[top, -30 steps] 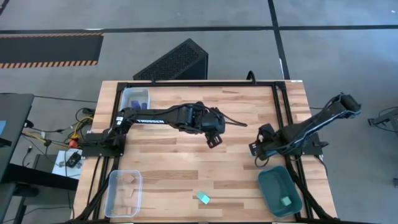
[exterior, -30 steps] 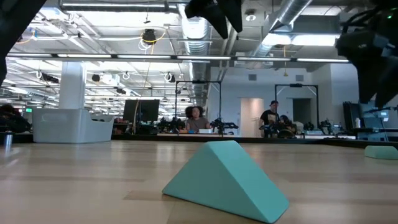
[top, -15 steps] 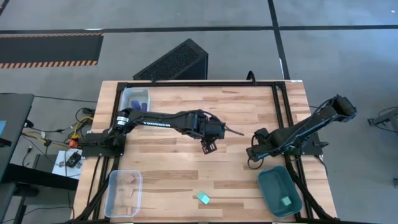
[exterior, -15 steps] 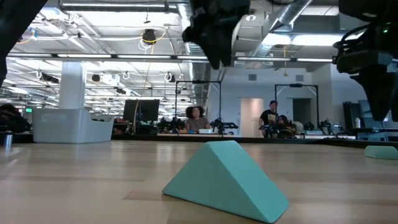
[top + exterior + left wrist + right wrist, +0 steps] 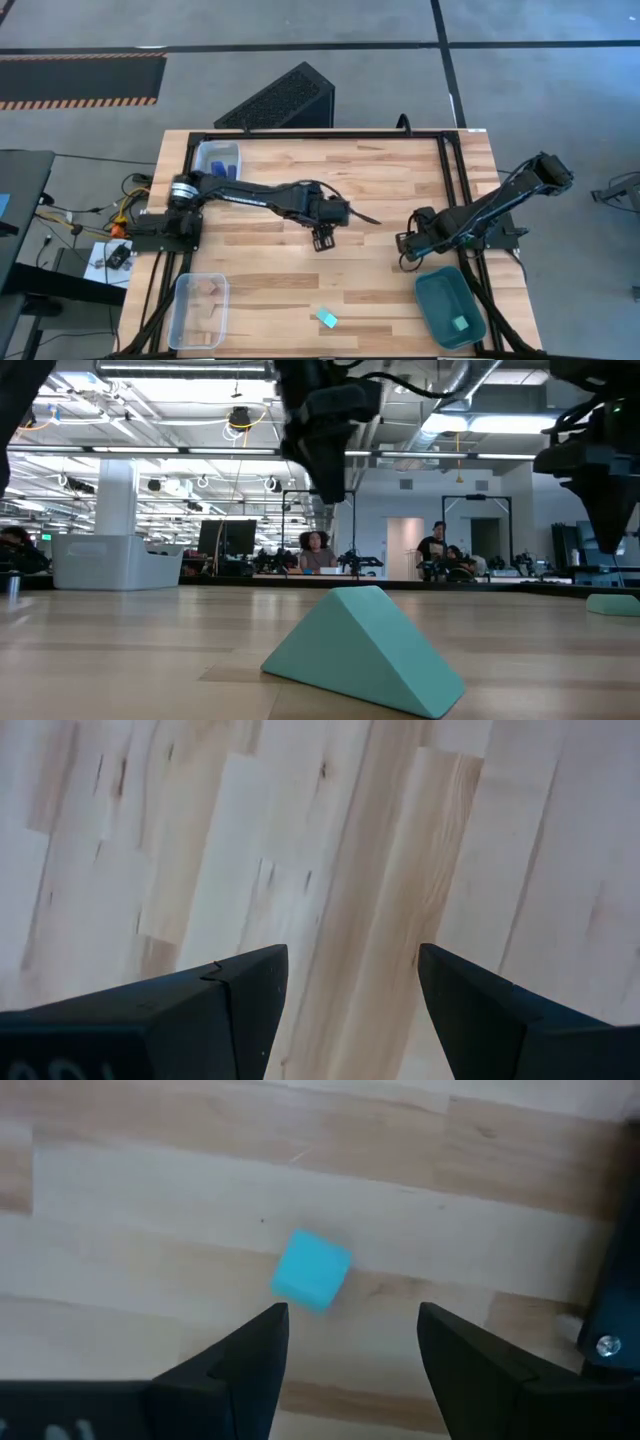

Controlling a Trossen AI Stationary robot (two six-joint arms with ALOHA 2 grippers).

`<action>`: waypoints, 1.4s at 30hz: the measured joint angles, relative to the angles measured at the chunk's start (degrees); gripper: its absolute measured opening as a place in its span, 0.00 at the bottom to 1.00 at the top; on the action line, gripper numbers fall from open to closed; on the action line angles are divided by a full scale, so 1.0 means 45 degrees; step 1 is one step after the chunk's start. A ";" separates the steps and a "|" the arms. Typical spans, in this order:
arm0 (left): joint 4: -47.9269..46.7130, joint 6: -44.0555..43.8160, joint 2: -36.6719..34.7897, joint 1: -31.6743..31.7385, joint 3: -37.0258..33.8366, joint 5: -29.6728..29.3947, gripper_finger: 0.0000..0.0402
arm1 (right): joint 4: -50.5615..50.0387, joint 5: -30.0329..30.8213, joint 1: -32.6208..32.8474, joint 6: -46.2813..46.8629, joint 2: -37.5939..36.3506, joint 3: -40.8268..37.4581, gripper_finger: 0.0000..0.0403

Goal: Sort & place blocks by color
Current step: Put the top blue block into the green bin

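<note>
Right gripper (image 5: 345,1342) open above bare table (image 5: 150,1190), teal cube (image 5: 311,1271) just ahead, apparently untouched; left gripper (image 5: 350,990) open mid-table

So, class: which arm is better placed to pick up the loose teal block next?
Probably the right: its open claw frames the teal block, and the teal tray sits on its side. The left claw faces only tabletop.

A: Arms look like what?
B: Both dark, near black. Left arm (image 5: 255,194) is slim w/ white lettering on one link, thin black cable by the wrist.
A: Fingers?
B: Left fingers (image 5: 235,1010) are dark angular wedges w/ a small notch; right fingers (image 5: 240,1370) same shape. Silver screw (image 5: 605,1345) nearby.
</note>
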 joint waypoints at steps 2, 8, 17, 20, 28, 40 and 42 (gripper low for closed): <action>0.1471 0.0082 -0.1093 0.0260 -0.1676 0.0553 0.53 | 0.0075 -0.0024 -0.0130 0.0370 0.0000 0.0000 0.61; 0.6481 -0.0600 -0.4459 0.1031 -0.6654 0.2861 0.53 | 0.0251 -0.0277 -0.0675 0.1099 0.0012 -0.0005 0.61; 1.0244 -0.1294 -0.6515 0.0489 -0.9855 0.2483 0.53 | 0.1710 -0.1038 -0.1662 0.0790 0.1730 -0.0003 0.61; 1.0112 -0.1294 -0.6560 0.0346 -0.9931 0.2151 0.53 | 0.2105 -0.1647 -0.1941 0.0454 0.2629 -0.0003 0.61; 1.0209 -0.0156 -0.6565 0.0460 -0.9916 0.2022 0.53 | 0.2947 -0.2559 -0.2344 0.0225 0.4150 0.0061 0.60; 0.9559 -0.0337 -0.6648 0.1047 -0.9901 0.3873 0.53 | 0.3471 -0.1803 -0.2400 0.0097 0.3740 -0.0004 0.27; 0.9194 -0.0303 -0.6694 0.1161 -0.9901 0.3962 0.53 | 0.3753 -0.0848 -0.2145 -0.0360 0.3454 0.0088 0.27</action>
